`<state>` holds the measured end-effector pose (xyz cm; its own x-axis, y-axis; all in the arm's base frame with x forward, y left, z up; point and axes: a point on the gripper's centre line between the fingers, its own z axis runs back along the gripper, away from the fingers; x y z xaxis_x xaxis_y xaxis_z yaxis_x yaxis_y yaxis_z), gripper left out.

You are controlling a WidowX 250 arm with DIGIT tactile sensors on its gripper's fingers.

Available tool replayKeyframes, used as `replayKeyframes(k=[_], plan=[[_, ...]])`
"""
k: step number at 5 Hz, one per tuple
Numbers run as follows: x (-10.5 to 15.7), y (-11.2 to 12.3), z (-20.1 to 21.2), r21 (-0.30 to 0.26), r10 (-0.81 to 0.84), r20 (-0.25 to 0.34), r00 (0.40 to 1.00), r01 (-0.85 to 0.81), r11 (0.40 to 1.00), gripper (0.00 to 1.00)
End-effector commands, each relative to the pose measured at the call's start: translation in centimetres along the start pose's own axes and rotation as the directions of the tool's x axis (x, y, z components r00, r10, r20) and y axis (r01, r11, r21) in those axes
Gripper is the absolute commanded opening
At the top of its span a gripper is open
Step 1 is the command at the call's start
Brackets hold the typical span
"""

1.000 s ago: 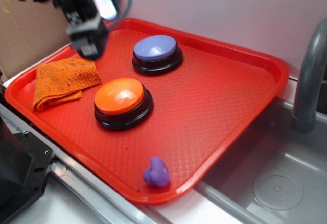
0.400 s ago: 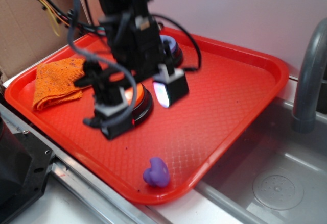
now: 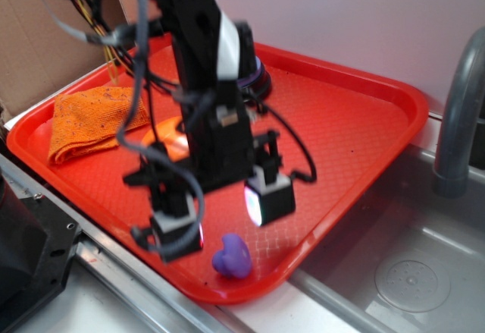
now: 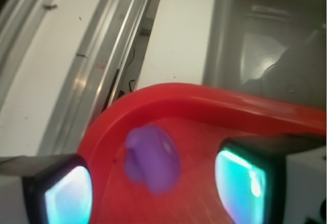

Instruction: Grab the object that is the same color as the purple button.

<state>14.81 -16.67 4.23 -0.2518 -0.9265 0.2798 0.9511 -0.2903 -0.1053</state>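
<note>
Wrist view: tool [image 4: 153, 183] spread, straddling purple piece [image 4: 152, 157]

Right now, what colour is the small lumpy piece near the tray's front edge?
Purple, glossy; the small lumpy piece shows best in the wrist view.

Looks like a lab mock-up of a kitchen sink. Cues: grey faucet [image 3: 459, 113] at right over a grey sink basin [image 3: 394, 265] with a round drain [image 3: 413, 280], red cafeteria tray [image 3: 364, 120] on the worktop [image 4: 179, 35] beside it, folded orange cloth [image 3: 87, 120]. Non-domestic bits: plain white backdrop wall [image 3: 341, 14], cardboard sheet [image 3: 30, 45] at left, exposed robot wiring [image 3: 114, 45].
</note>
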Motion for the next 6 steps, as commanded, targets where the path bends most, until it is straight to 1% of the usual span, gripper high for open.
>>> replayKeyframes(k=[1,2,4,5,6], plan=[[0.2,-1.0,-1.5,0.003,-0.002,0.014,1.0,0.002,1.0,1.0],[0.1,-0.9,-1.4,0.009,0.001,0.019,1.0,-0.001,1.0,0.0],[0.1,-0.8,-0.8,0.024,0.02,0.028,0.999,-0.021,0.999,0.0],[-1.0,0.1,0.9,0.086,0.228,-0.018,0.973,-0.226,0.97,0.0],[-2.2,0.9,4.2,0.164,0.465,-0.05,0.884,-0.452,0.877,0.0]])
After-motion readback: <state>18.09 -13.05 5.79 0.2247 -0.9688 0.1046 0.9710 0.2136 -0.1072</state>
